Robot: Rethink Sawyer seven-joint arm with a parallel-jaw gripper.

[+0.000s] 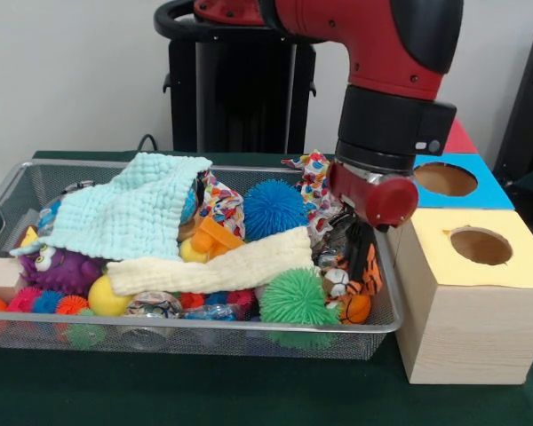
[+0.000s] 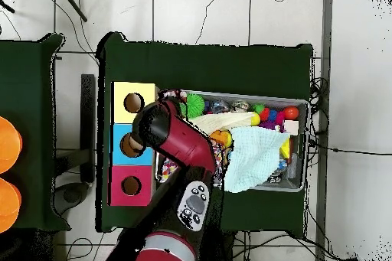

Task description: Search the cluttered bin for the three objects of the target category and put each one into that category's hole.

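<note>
At the bin's (image 1: 9, 191) end nearest the boxes, the claw (image 1: 360, 244) is buried among toys; grip state unreadable. A tiger (image 1: 366, 271) toy shows at the claw, soft and light I'd judge, best pinched mid-body. The yellow box (image 1: 480, 306) stands just beside.

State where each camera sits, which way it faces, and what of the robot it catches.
Front view: low across the table, facing the wire bin and the arm; its gripper reaches down at the bin's end by the yellow box.
Overhead view: above, looking straight down; the arm stretches from the base at the bottom edge.
Shared: the bin, the pale blue cloth, the yellow and blue boxes.
</note>
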